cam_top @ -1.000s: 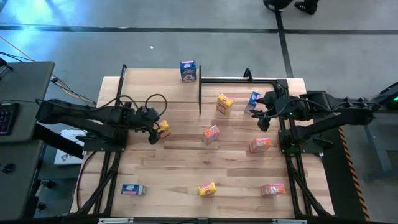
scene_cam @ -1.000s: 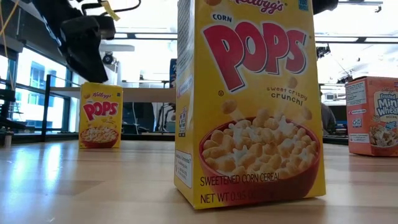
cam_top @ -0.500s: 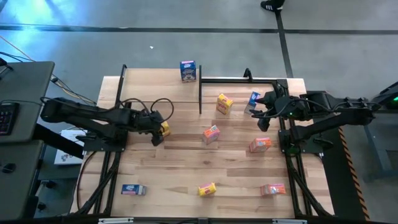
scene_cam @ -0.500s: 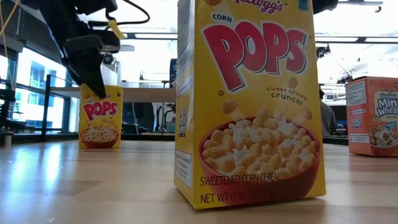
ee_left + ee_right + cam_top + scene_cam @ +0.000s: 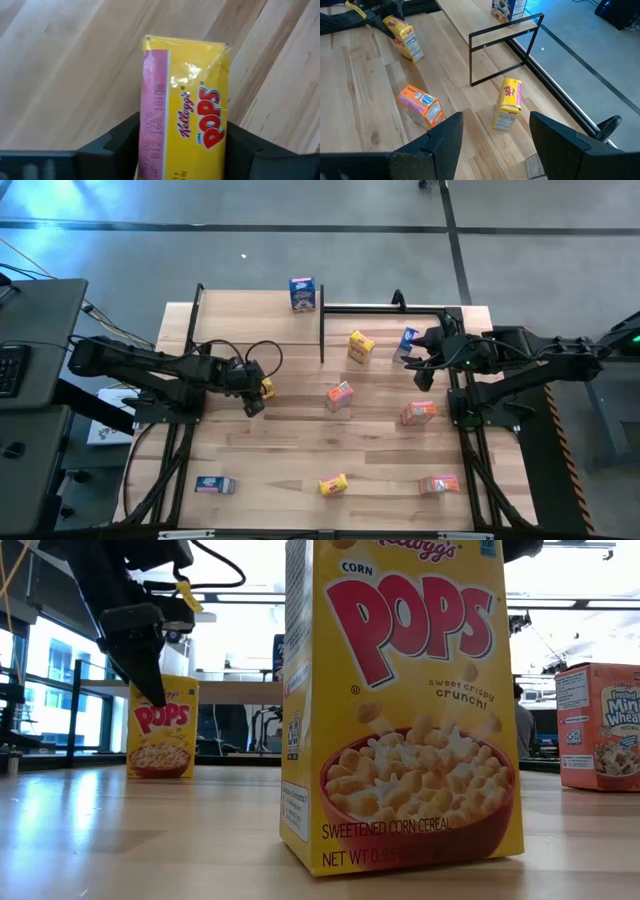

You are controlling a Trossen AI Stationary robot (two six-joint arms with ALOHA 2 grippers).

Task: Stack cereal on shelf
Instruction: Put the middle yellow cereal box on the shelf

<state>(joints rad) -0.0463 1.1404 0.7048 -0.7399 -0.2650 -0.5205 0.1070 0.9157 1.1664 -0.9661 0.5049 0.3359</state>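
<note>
From above, the plank-patterned light-wood tabletop [image 5: 300,450] sits on a grey floor crossed by dark lines. A blue cereal box [image 5: 302,293] stands upright on the light-wood shelf board with thin black posts [image 5: 250,315] along the far edge. The left gripper [image 5: 256,392] reaches in left of centre, its fingers set either side of a small yellow Corn Pops box [image 5: 264,386]. The right gripper [image 5: 412,356] hovers at the table's right edge, just beside a second blue box [image 5: 408,340]. Another yellow box [image 5: 361,346] stands near the black frame; an orange-red box [image 5: 339,395] lies mid-table and another [image 5: 419,412] to its right. Along the near edge lie a flat blue box [image 5: 214,485], a yellow one [image 5: 333,484] and an orange-red one [image 5: 438,484].

At table height, a large-looking yellow Corn Pops carton [image 5: 400,705] fills the middle, bright windows behind. The left arm's dark gripper tips down onto the far yellow box, hiding its top corner. An orange-red box [image 5: 598,725] is cut off at the right edge.

The left wrist camera shows the yellow box, pink-sided and crinkled on top, between the dark fingers [image 5: 117,142], which press its sides; its lower part is out of frame.

The right wrist camera shows fingers [image 5: 445,142] spread wide and empty.
</note>
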